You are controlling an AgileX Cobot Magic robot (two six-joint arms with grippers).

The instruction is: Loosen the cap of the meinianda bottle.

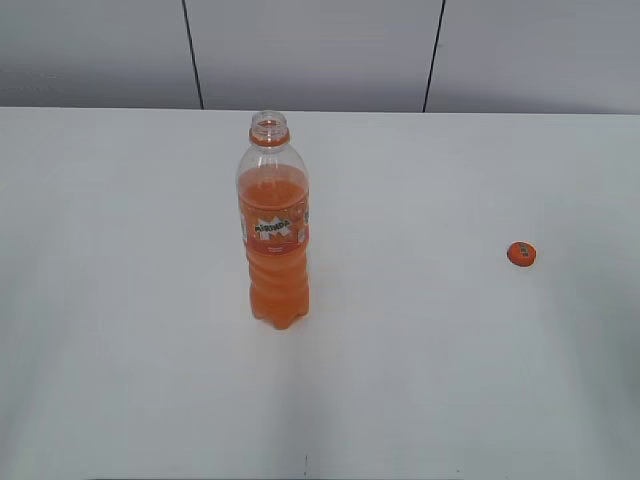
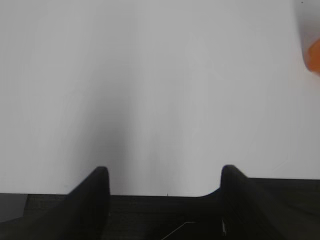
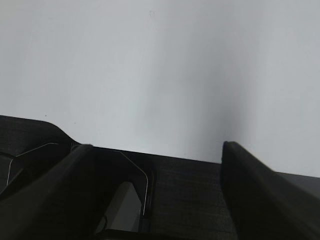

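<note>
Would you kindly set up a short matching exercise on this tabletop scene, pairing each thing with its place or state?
Things:
1. bottle
2. cap
3. left gripper
4. table

Places or states:
A. lying alone on the table, to the right, apart from everything
B. open, nothing between its fingers
C. standing upright, its mouth uncovered
D. white, bearing both orange things

Pairs: 1-C, 2-A, 3-B, 4-D
</note>
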